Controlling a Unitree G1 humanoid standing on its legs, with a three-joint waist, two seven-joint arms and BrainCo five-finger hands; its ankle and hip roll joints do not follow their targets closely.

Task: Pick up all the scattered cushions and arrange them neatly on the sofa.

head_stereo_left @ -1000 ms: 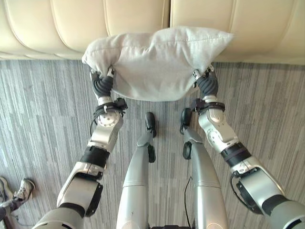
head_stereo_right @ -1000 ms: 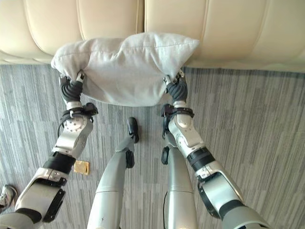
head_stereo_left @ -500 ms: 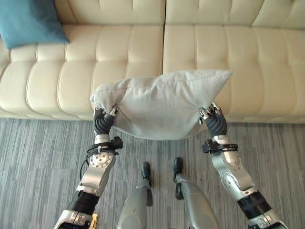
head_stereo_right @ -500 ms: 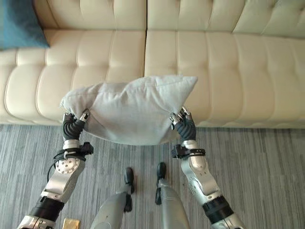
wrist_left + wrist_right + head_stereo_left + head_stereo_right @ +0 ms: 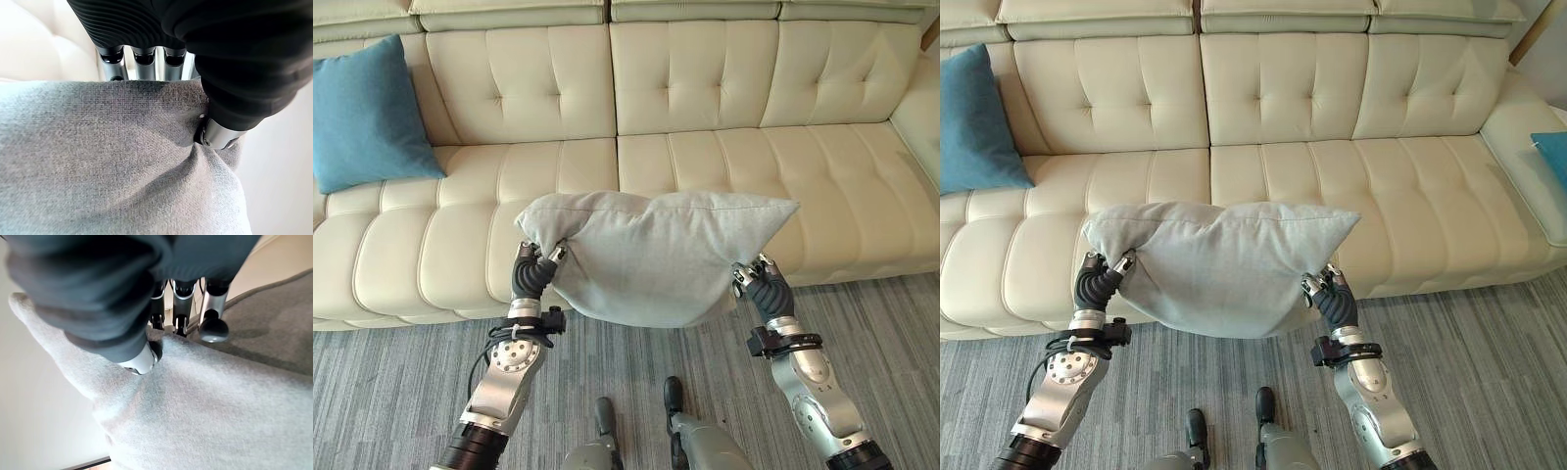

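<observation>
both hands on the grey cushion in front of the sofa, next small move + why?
Probably carry the grey cushion forward over the sofa seat. The left hand and right hand pinch its left and right sides, it hangs at the seat's front edge, and the middle seats lie bare.

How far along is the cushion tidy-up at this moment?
Looks partly done: a blue cushion leans on the backrest at the sofa's left end. Another blue cushion lies at its right end. In hand: the grey cushion, pinched at its left and right sides by the left hand and right hand, held in front of the seat. Left: setting it down on the sofa.
</observation>
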